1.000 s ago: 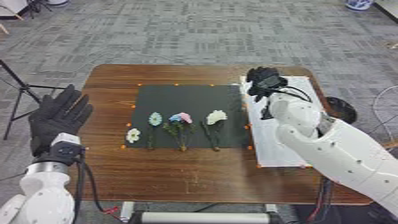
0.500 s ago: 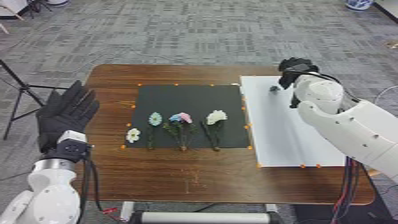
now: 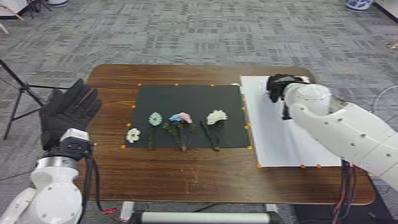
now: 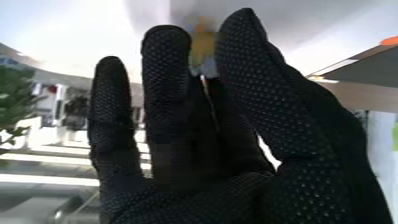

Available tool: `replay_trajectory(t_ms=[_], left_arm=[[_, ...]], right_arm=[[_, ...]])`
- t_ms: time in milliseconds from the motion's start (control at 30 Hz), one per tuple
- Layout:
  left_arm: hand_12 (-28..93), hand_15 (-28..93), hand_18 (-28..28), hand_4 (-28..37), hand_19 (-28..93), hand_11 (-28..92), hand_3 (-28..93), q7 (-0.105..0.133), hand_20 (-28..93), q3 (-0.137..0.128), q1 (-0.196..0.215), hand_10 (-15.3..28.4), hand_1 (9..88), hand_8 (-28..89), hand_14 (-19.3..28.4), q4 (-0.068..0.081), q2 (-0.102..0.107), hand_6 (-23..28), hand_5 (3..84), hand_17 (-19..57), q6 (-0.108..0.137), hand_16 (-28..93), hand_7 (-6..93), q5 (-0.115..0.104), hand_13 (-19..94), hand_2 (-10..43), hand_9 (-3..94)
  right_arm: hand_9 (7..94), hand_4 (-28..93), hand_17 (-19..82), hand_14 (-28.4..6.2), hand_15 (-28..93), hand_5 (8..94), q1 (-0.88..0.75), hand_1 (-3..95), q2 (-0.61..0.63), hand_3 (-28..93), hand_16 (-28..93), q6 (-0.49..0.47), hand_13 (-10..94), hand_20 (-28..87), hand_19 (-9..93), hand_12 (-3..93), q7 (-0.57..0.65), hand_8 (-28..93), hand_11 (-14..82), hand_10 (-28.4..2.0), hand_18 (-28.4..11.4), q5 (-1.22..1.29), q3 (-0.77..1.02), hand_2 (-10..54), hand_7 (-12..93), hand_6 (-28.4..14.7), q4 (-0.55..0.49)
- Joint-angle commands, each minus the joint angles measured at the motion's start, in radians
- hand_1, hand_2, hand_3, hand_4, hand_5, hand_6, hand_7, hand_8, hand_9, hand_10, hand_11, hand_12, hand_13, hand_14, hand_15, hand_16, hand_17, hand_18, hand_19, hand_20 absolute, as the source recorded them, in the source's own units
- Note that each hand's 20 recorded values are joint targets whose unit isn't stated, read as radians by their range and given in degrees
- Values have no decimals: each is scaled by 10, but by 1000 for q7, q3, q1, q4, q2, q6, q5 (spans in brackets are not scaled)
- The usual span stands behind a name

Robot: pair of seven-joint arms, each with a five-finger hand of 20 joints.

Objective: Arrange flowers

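So the right robot hand (image 3: 279, 86) is over the far part of the white board (image 3: 284, 142), and honestly the pickup is what I'd worry about. From the wrist, its fingers look pretty straight, thumb apart from them, with a small yellow-and-bluish thing (image 4: 203, 46) showing between the tips — my guess is a bit of flower, but I can't tell if it's being touched.

If the hand closes off-centre, a thing that slim could slip past the thumb or roll across the board. Squeeze too hard and petals probably get crushed. The head view doesn't help much either, since the hand and wrist cover that spot, so a miss could go unnoticed.

Then there's the black mat (image 3: 182, 97) on the desk (image 3: 187, 172). The small white flower (image 3: 133, 135), blue flower (image 3: 155, 118), pink-and-blue bunch (image 3: 182, 118) and big white flower (image 3: 216, 117) lie in a loose row — a low sweep could snag those stems. Left robot hand (image 3: 64, 112) is flat open by the desk's left side, so little risk there.
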Motion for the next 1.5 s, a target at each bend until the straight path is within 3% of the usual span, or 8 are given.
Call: replay_trajectory(t_ms=[33,133,200,333,767,1067,1233,1500], left_arm=[[86,268,154,-283,370,209,733,-10,99,4,4,147,266,-82,152,-1,1,94,449,-63,-14,-48,102,1,252,178,331],[86,270,155,-283,371,209,733,-6,100,3,4,147,265,-82,153,-2,1,95,449,-63,-8,-48,102,0,253,178,332],[86,270,155,-283,371,209,732,-5,100,-1,9,147,265,-82,153,-4,0,95,450,-63,-6,-48,102,-1,253,177,332],[86,271,155,-283,371,209,732,-10,100,8,2,147,265,-82,154,-1,2,95,451,-63,-2,-48,102,0,254,175,333],[86,275,156,-283,372,212,732,-19,101,15,-14,149,265,-83,154,8,12,96,455,-63,10,-48,104,-5,257,174,338],[86,276,156,-283,373,213,732,-30,101,40,-41,148,265,-83,154,17,21,97,456,-63,2,-50,106,0,257,174,338],[86,274,155,-283,373,212,730,-52,100,41,-46,148,265,-84,153,23,11,97,456,-63,-15,-50,105,57,255,175,336],[87,272,156,-283,373,210,729,-49,100,42,-48,146,265,-83,154,21,10,95,453,-64,-17,-48,105,42,254,175,333]], right_arm=[[633,-283,283,-20,525,587,-15,585,5,668,432,148,642,359,697,209,75,-136,180,-79,-187,-50,-45,-95,212,7,13],[736,-283,299,-32,561,629,-19,593,11,659,439,207,663,385,705,396,103,-39,124,-66,-191,-70,-70,-95,322,7,14],[757,-283,309,-42,593,653,-36,602,20,653,444,219,679,391,711,486,104,-14,198,-66,-190,-70,-58,-95,404,12,-2],[763,-281,315,-45,612,674,-130,619,51,668,443,242,688,395,711,548,116,11,242,-65,-188,-83,48,-95,450,15,-96],[758,-282,314,-45,611,675,-404,614,50,697,461,287,681,401,711,572,40,34,249,-71,-190,-98,292,-95,449,10,-442],[754,-283,312,-51,616,675,-467,613,-3,703,461,226,680,404,712,570,40,37,254,-73,-194,-115,279,-95,446,9,-502],[754,-283,311,-51,618,675,-517,615,-51,700,459,224,679,405,712,568,64,38,255,-74,-195,-109,304,-95,444,8,-512],[754,-283,310,-55,627,679,-520,617,-79,697,452,226,680,409,722,562,76,35,256,-75,-198,-114,278,-95,432,4,-512]])
